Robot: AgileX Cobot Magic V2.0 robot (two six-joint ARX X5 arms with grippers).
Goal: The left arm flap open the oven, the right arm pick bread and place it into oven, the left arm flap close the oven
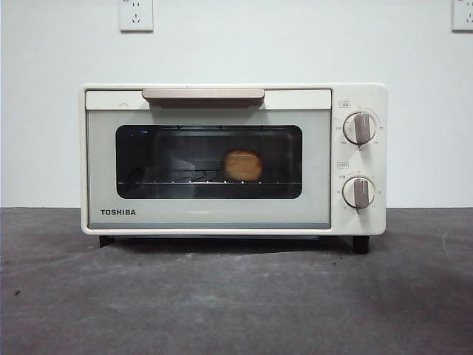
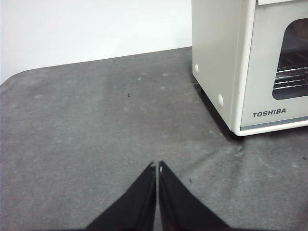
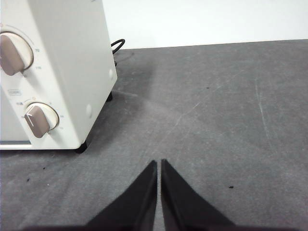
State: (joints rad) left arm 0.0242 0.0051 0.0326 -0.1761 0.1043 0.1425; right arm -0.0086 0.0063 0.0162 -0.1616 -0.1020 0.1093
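The cream-white TOSHIBA oven [image 1: 233, 159] stands in the middle of the dark table with its door shut and its beige handle [image 1: 203, 95] at the top. The bread [image 1: 242, 165], a golden-orange bun, sits on the wire rack behind the dark glass window. My left gripper [image 2: 157, 166] is shut and empty, low over the table beside the oven's left side [image 2: 219, 62]. My right gripper [image 3: 159, 163] is shut and empty, low over the table beside the oven's knob side [image 3: 72, 72]. Neither arm shows in the front view.
Two round knobs [image 1: 360, 128] [image 1: 359, 192] are on the oven's right panel. A black power cord [image 3: 118, 45] runs behind the oven. White wall behind, with sockets [image 1: 136, 15] high up. Grey table surface [image 1: 236, 296] extends in front.
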